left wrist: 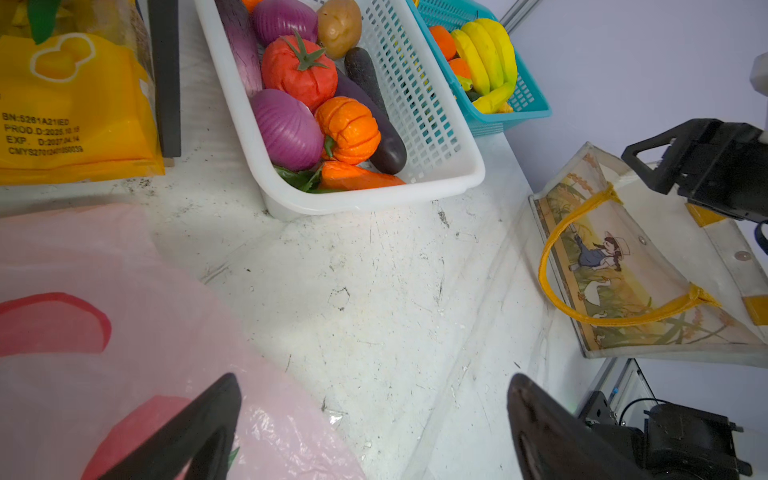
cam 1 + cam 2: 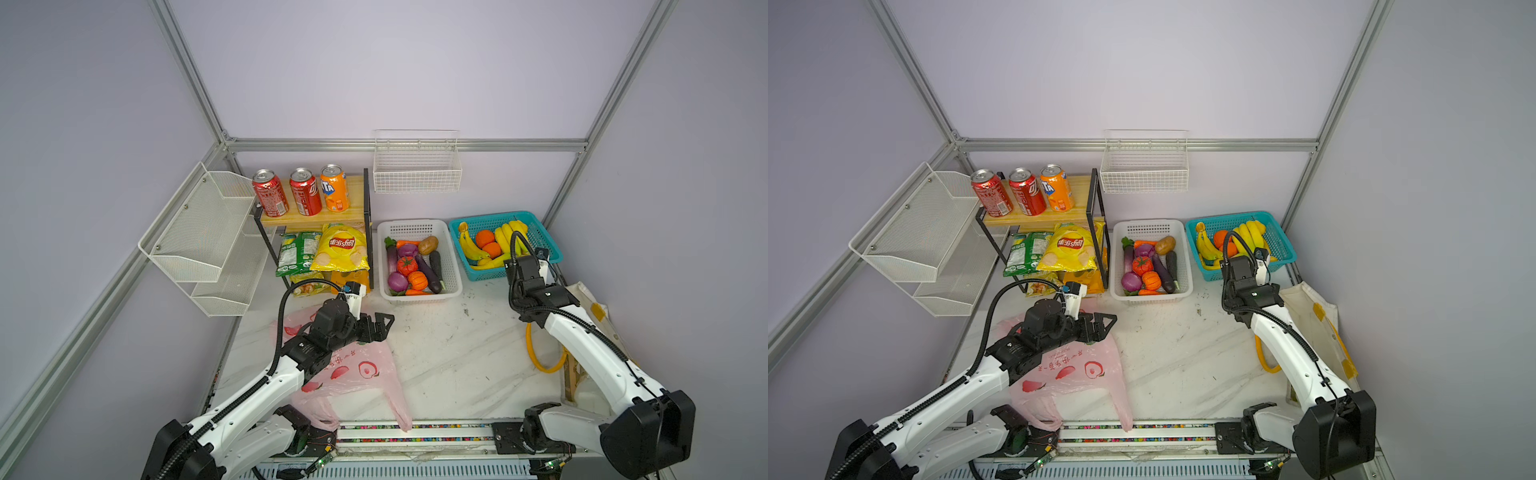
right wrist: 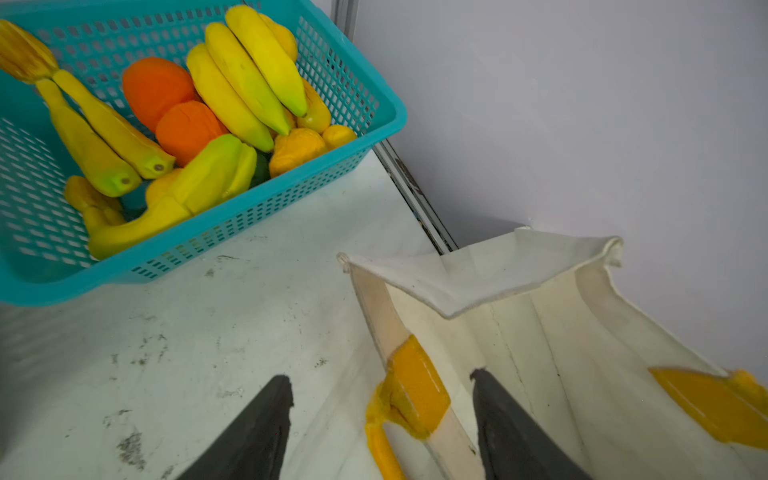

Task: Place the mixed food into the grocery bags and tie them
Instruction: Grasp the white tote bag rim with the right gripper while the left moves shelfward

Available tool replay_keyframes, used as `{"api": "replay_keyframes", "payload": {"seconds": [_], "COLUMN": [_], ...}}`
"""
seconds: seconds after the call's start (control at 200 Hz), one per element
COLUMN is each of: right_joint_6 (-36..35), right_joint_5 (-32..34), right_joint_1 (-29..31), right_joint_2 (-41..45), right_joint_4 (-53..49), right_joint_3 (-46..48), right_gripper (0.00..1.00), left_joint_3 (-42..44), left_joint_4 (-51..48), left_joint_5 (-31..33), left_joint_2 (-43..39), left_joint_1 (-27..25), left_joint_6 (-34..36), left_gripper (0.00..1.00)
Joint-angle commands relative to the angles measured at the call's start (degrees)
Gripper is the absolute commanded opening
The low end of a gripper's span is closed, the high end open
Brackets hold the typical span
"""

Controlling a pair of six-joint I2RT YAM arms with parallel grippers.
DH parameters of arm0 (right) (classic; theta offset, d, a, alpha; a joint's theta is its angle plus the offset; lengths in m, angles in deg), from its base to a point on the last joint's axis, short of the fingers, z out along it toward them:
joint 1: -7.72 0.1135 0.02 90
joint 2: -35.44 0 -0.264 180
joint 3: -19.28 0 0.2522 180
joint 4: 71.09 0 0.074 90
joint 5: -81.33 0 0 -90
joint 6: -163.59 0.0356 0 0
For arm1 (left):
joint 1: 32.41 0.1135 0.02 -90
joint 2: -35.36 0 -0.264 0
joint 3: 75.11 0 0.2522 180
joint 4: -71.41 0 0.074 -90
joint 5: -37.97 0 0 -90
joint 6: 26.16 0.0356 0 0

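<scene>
Marble-topped table (image 2: 436,365) in a grey-walled work cell | right gripper (image 3: 381,375) stood parted astride the cloth tote's (image 3: 519,291) near rim at its yellow handle patch (image 3: 415,386), clasping nothing | left gripper (image 2: 380,326), spread wide and empty, hung over the pink bag (image 2: 357,374) | vegetables (image 2: 407,265) lay untouched in the white basket (image 2: 419,297) between the arms.

Pale lilac walls (image 2: 374,62), aluminium frame (image 2: 291,144) — scuffed white marble tabletop (image 2: 449,353)

top views: high, looking down on table (image 2: 436,365) | wrists: close, share teal basket (image 1: 523,113)
</scene>
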Motion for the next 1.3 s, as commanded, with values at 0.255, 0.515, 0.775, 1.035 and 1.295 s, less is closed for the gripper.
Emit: {"api": "replay_keyframes", "payload": {"seconds": [0.255,0.515,0.775,1.035,1.295], "right_joint_6": [0.6,-4.7,-5.0,-5.2,-9.1], "right_joint_5": [5.3,1.4,-16.0,-39.4,-48.2], "right_joint_1": [-3.9,-8.7,-8.6,-7.0,0.6], "right_joint_2": [-8.5,-13.5,-3.8,8.3,10.0], "right_joint_4": [-3.2,1.6,2.0,-4.9,-10.7], "right_joint_3": [-0.8,-1.8,-2.8,-3.8,-6.3], "right_gripper": [0.61,0.49,0.10,0.00,0.00], "left_joint_3": [-2.1,-1.6,-1.1,-3.4,-7.5], "left_joint_4": [3.1,4.4,2.5,-4.0,-4.6], "left_joint_5": [-0.9,-2.2,0.6,5.9,9.1], "left_joint_2": [-3.5,-2.7,-4.7,-5.9,-3.0], "left_joint_1": [-0.4,-0.4,-0.4,-0.4,-0.4], "left_joint_6": [0.2,-0.5,0.0,2.5,3.2], "left_gripper": [0.99,0.99,0.99,1.00,1.00]}}
